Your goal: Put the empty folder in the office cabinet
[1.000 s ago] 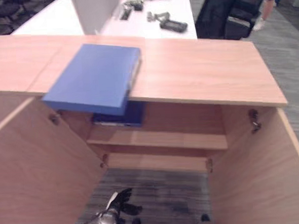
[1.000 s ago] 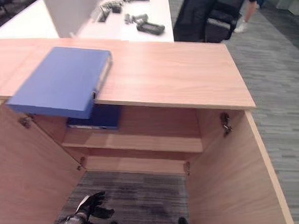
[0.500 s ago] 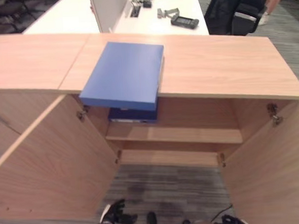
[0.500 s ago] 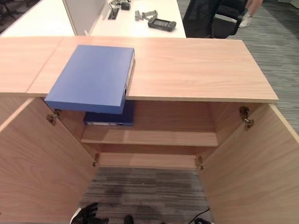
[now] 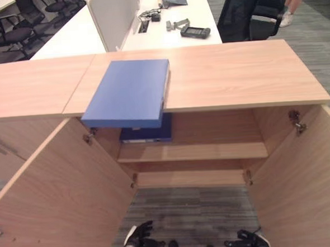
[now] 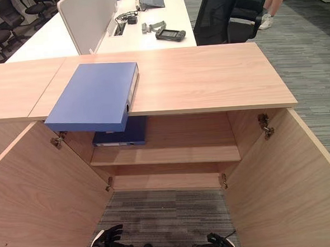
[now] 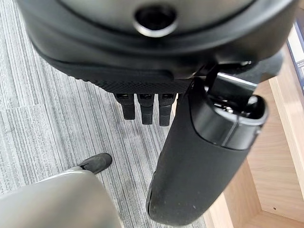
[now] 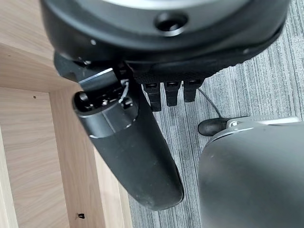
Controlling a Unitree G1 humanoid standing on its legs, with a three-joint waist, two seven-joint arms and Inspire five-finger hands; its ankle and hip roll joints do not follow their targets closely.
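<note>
Left hand (image 5: 139, 240): fingers relaxed and spread, holding nothing, low over the grey striped carpet (image 5: 187, 209) in front of the cabinet (image 5: 207, 79). Left wrist view agrees: thumb straight, fingers (image 7: 142, 107) hanging loose over carpet, no contact.

Right hand (image 6: 216, 245): same story, fingers loosely extended, empty, above the carpet near the cabinet's right door (image 6: 280, 178). Right wrist view shows its thumb straight beside that door's inner face, not touching it as far as I can tell.

Both hands well below the cabinet top, well apart from either folder.

Blue folder (image 6: 93, 95): lies flat on the cabinet's wooden top, left part, front edge overhanging the top's front lip above the open compartment. Not inside the cabinet.

Second, darker blue folder (image 6: 121, 134): lies flat on the shelf (image 6: 172, 154) inside the cabinet, at the left, directly below the overhanging one.

Count: two folders, two cabinet doors, both swung wide open; left door (image 5: 62, 186), one inner shelf.

Behind the cabinet: a long white desk (image 5: 81, 30) with a grey divider panel (image 5: 111, 17) and several small dark devices (image 5: 196, 31), exact count unclear. Black office chair (image 6: 225, 13) behind the cabinet's right end, more chairs (image 5: 8, 26) off behind its left end. A person's legs (image 5: 292, 4) past the black chair.
</note>
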